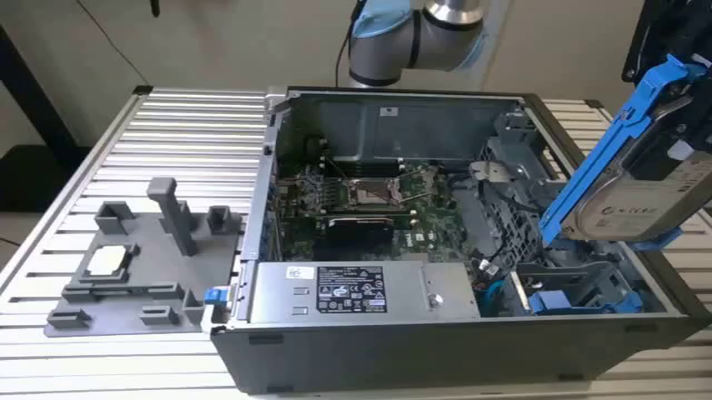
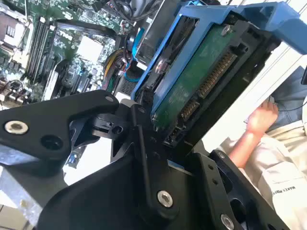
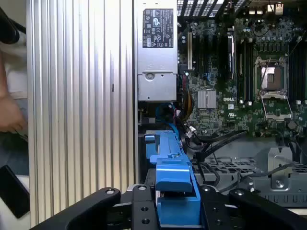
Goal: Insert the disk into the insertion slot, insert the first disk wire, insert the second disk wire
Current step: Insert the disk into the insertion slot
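The tool [image 3: 176, 203] is closed on the disk [image 3: 171, 160], its black fingers [image 3: 144, 211] pressed against either side of the blue frame's end. In the second wrist view the same grip shows from above, with the disk [image 2: 192, 81] turned so that its green circuit board and connector row face the camera. In the exterior view the disk [image 1: 639, 196] hangs in the air at the exterior view's right, steeply tilted with its labelled silver face outward, above the right-hand part of the open computer case [image 1: 445, 350] and not touching it. The insertion slot [image 1: 562, 279], a grey metal bay with blue plastic parts beside it, lies below the disk's lower end, in the near corner of the case on the exterior view's right; the disk is not in it. Loose black cables [image 3: 216, 143] run across the case floor near that bay. Further in lie the green motherboard [image 1: 368, 200] and, along the near wall, the silver power supply box [image 1: 345, 292] with its labels. The robot arm [image 1: 412, 33] rises behind the case. The case stands on a ribbed metal table [image 1: 189, 133], and a grey fixture plate [image 1: 133, 267] lies on the table at the exterior view's left, close beside the case. A person's hand [image 2: 261, 117] and light sleeve [image 2: 280, 167] show beyond the table edge.
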Action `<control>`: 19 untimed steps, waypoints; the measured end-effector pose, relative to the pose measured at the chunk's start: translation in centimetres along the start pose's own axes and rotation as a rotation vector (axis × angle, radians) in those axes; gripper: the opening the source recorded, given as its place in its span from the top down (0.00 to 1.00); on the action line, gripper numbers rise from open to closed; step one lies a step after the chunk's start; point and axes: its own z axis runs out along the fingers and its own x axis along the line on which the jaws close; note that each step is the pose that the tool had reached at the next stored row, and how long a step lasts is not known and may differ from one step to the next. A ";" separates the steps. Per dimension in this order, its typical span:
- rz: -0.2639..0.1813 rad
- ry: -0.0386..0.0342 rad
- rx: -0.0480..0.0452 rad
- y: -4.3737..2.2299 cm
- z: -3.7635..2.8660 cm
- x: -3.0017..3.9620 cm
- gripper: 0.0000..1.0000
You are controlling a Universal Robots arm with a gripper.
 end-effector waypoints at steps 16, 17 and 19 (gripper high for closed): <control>0.000 0.0001 0.0000 -0.06 0.77 0.00 0.67; 0.000 0.0001 0.0000 -0.08 0.89 0.00 0.67; 0.000 0.0003 0.0000 -0.16 1.11 -0.02 0.67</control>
